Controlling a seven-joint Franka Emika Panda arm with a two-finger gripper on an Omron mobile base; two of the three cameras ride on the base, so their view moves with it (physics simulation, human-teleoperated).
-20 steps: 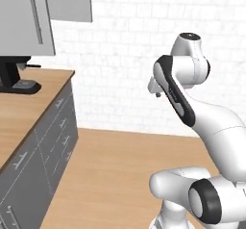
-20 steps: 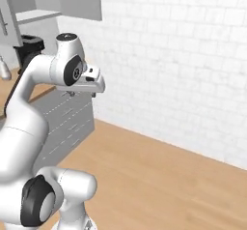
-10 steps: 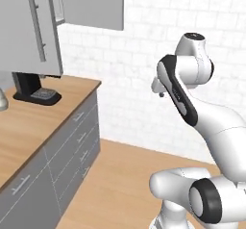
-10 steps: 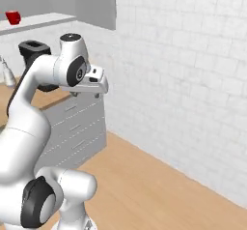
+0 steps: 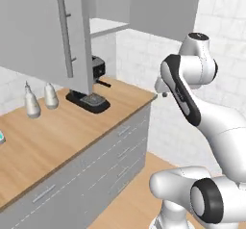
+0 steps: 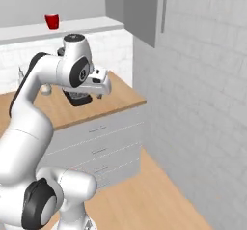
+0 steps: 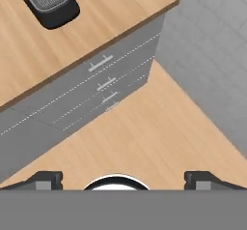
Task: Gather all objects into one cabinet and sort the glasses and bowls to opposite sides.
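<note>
red cup [image 6: 51, 21] on cabinet shelf [image 6: 72, 27]; hand [image 7: 123, 178] spread wide, empty.

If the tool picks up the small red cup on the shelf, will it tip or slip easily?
The red cup looks small and upright, so it is probably light and stiff. Its sides seem smooth and taper slightly downward, so it might slip in a loose grip. Pushed near its rim, it could tip on the white shelf.

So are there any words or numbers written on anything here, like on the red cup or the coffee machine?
No words, numbers or signs can be read anywhere in these pictures.
The red cup on the shelf is plain.
The coffee machine on the counter shows no label.
The two pale bottles and the grey drawers are bare too.
</note>
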